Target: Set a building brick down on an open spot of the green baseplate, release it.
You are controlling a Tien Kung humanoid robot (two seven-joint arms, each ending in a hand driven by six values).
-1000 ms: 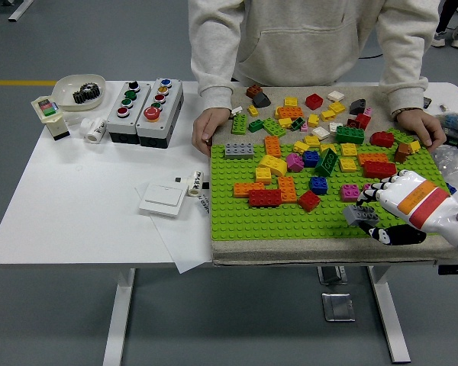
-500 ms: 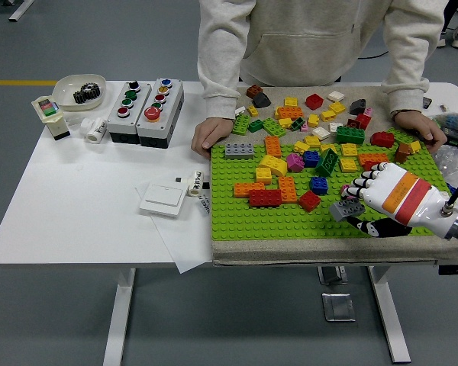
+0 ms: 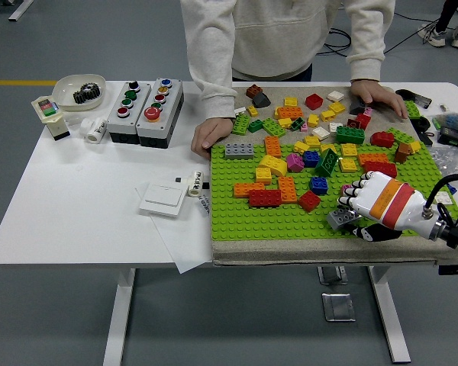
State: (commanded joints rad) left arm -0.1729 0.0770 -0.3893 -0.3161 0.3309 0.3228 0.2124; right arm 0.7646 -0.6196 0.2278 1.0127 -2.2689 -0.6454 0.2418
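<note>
Even, bright overhead light; we see no hard-edged shadows anywhere. The white tabletop (image 3: 76,198) reads clean and unclipped, with no glare patches. Soft shadow sits under the tabletop's near edge and on the grey floor (image 3: 53,320) around the legs. A small dark shadow lies beneath the right hand (image 3: 349,207) where it hovers low over the green baseplate (image 3: 237,221). Colours on the bricks are saturated and distinct. Focus holds across the frame; we note slight softness on the white fingers (image 3: 358,192) and on small items at the far right edge. Straight edges bow only faintly toward the corners.
</note>
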